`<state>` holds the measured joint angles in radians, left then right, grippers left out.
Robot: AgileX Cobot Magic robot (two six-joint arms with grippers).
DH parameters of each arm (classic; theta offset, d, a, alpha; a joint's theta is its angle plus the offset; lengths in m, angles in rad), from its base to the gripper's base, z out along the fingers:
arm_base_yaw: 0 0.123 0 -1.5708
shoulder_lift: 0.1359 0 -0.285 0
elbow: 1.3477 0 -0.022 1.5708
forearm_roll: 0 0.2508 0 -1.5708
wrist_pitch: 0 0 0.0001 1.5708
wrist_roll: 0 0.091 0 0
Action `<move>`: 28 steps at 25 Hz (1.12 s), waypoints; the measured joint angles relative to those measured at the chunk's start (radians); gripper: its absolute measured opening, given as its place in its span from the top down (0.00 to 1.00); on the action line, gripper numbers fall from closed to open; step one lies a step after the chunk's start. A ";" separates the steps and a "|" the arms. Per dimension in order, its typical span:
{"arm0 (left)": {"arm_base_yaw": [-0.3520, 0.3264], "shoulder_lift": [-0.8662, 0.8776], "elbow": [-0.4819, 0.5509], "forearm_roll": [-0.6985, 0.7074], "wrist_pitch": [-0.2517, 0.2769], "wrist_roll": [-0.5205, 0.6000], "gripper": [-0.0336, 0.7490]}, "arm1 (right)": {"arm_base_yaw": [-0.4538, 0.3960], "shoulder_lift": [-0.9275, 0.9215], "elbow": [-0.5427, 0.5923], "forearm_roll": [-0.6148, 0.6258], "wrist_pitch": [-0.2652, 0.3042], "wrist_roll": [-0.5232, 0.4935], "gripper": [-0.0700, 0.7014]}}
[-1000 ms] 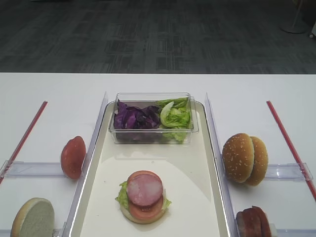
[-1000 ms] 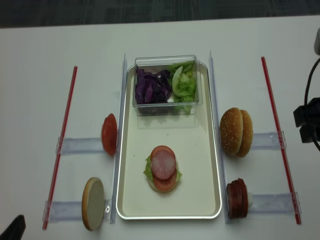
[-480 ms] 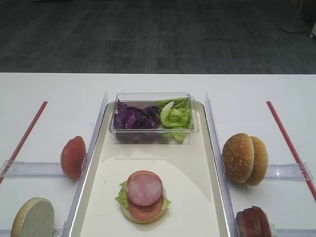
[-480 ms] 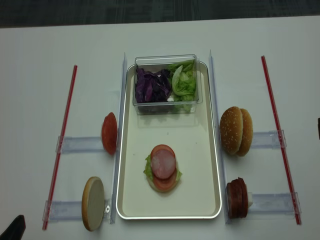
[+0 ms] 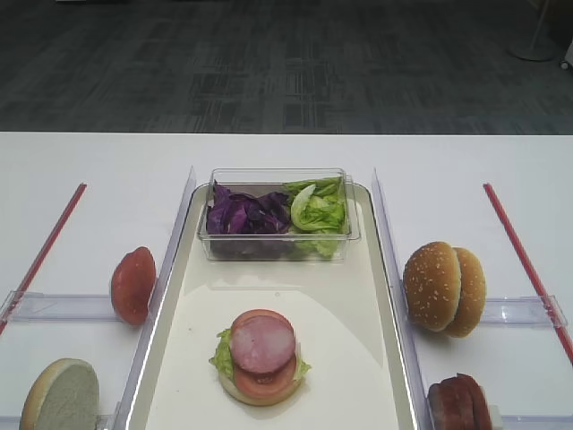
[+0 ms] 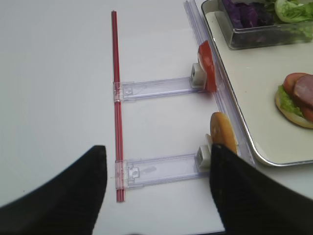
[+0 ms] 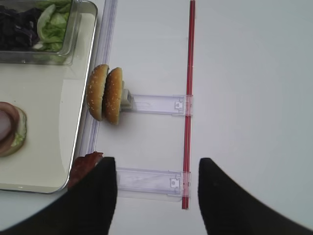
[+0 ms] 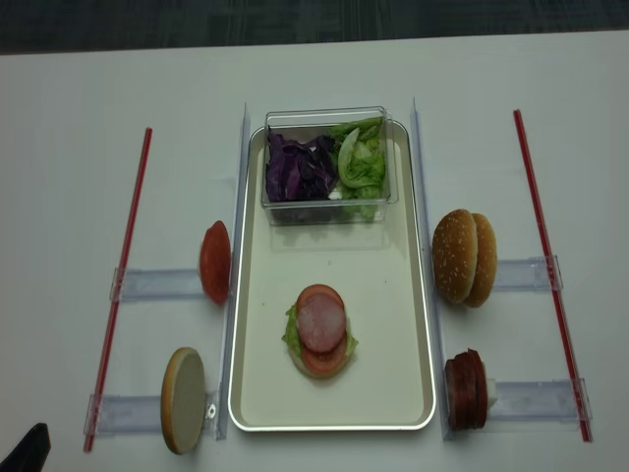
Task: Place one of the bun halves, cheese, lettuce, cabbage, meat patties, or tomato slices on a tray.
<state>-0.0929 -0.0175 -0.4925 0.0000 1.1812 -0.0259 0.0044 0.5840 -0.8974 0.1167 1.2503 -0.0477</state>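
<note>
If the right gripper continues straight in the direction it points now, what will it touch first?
Probably the clear holder rail lying on the white table, directly between the open right gripper fingers. Height above it is unclear; nothing else appears in between.

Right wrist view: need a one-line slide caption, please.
Open right gripper hovers above a clear holder rail beside the tray.

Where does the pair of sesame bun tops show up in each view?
Exterior high: sesame buns right of the tray.
Realsense: buns right of tray, mid-height.
Right wrist: buns left of centre, beside tray rim.
Left wrist: not in view.
Shared landmark: clear box of greens.
</note>
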 joint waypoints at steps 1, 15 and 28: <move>0.000 0.000 0.000 0.000 0.000 0.000 0.40 | 0.000 -0.017 0.000 0.000 0.002 0.000 0.38; 0.000 0.000 0.000 0.000 0.000 0.000 0.40 | 0.000 -0.214 0.039 -0.002 0.021 0.023 0.39; 0.000 0.000 0.000 0.000 0.000 0.000 0.40 | 0.000 -0.495 0.314 -0.035 -0.096 0.025 0.39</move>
<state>-0.0929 -0.0175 -0.4925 0.0000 1.1812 -0.0259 0.0044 0.0893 -0.5835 0.0818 1.1542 -0.0225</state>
